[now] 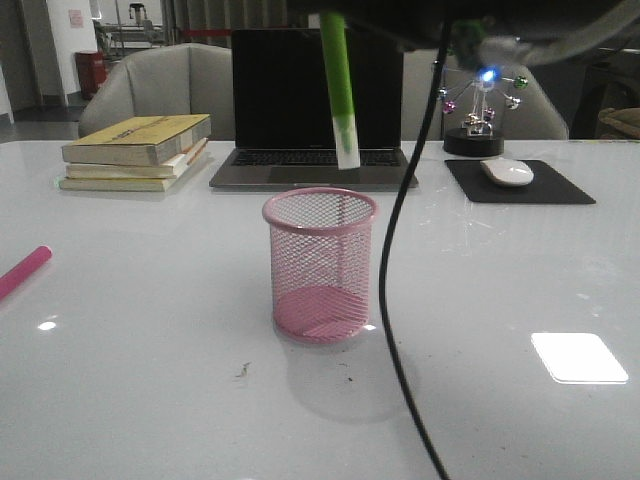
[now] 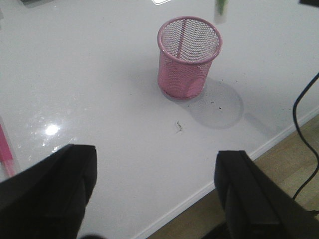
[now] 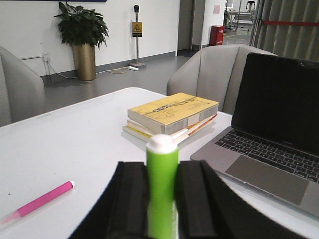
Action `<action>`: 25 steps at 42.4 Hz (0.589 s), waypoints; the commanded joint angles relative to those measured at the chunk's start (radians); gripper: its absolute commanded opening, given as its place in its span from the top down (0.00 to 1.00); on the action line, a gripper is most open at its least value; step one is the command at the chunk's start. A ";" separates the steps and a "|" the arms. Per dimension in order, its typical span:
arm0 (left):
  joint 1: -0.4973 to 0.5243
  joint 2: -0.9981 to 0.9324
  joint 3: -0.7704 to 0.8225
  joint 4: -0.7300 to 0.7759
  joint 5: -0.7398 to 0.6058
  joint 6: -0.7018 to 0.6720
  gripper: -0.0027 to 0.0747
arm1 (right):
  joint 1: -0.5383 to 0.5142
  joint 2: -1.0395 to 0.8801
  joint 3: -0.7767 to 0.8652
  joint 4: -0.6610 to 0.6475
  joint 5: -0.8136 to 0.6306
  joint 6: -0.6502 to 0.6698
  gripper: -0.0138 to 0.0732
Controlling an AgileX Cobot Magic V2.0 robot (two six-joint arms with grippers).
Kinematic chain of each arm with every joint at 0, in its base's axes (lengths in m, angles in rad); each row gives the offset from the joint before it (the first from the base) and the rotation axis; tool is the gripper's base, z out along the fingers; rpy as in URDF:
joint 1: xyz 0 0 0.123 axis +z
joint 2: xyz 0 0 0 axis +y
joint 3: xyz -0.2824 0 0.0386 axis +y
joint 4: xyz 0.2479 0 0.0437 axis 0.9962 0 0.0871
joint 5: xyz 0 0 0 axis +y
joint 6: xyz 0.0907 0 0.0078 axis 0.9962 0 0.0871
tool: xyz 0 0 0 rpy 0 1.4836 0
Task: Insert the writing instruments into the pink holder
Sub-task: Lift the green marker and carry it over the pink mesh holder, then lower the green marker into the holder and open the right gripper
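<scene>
Two markers, green one (image 3: 162,189) clamped in right gripper (image 3: 162,199), pink one (image 1: 24,271) on table, one holder (image 1: 320,265), left gripper (image 2: 154,194) seemingly open

The right gripper (image 3: 162,199) is clamped on the green marker (image 3: 162,184), its two black fingers (image 3: 132,199) pressing the barrel from either side, white tip pointing away from the wrist. In the front view that arm enters from the top edge. The left gripper (image 2: 154,194) hangs above the table with its jaws spread wide, nothing between them.
</scene>
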 commanded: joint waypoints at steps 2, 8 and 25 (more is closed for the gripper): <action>-0.009 -0.002 -0.026 -0.012 -0.066 -0.001 0.26 | 0.001 0.066 -0.029 -0.011 -0.190 -0.015 0.63; -0.009 -0.002 -0.026 -0.012 -0.066 -0.001 0.26 | 0.001 0.155 -0.029 -0.011 -0.186 -0.015 0.63; -0.009 -0.002 -0.026 -0.011 -0.066 -0.001 0.26 | 0.001 0.156 -0.029 -0.011 -0.149 -0.015 0.29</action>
